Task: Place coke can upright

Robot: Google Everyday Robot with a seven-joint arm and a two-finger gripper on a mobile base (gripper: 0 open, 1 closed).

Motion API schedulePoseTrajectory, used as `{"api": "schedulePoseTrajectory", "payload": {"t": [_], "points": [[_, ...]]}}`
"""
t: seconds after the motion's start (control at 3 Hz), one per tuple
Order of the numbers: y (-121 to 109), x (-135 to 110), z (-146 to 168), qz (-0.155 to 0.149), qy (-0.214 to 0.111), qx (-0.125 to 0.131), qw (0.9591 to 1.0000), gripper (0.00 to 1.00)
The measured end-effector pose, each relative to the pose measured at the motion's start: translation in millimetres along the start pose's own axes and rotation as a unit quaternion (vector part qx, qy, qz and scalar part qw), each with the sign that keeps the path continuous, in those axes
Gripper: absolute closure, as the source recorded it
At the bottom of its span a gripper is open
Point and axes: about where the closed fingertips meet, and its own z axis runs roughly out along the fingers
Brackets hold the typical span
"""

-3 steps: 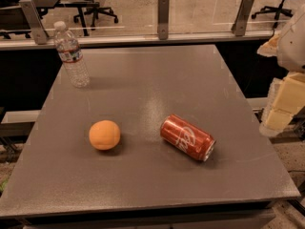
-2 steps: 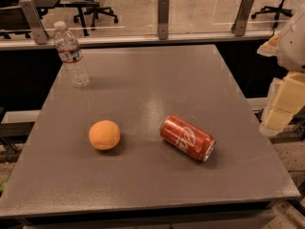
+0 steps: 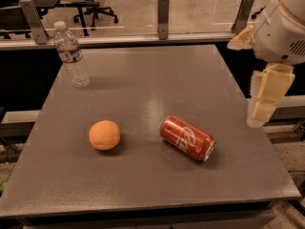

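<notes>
Since a second ago the claw (image 3: 261,112) has edged a little inward along the right edge of the surface (image 3: 157,75); nothing lying on the surface has shifted. The claw hangs off that right edge, above the level of the surface and well apart from everything on it. It is wide open.

Nearest to it is the coke can (image 3: 187,137), lying on its side right of centre, set diagonally with one silver end turned toward the near right corner. It is likely light, thin-walled and smooth, so it would roll if nudged and dent under a hard squeeze. The best hold is probably across the red middle of the body, gently. Left of the can sits an orange (image 3: 104,135), apart from it. A water bottle (image 3: 71,55) stands upright at the far left.
</notes>
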Motion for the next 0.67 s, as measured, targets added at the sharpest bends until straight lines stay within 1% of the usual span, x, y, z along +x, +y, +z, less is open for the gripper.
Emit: {"api": "schedulePoseTrajectory", "payload": {"t": [0.33,0.67], "points": [[-4,-20,9,-0.087,-0.023,-0.012,0.9959,0.0],[4,-39,26,-0.212,-0.06,-0.029,0.9749,0.0]]}}
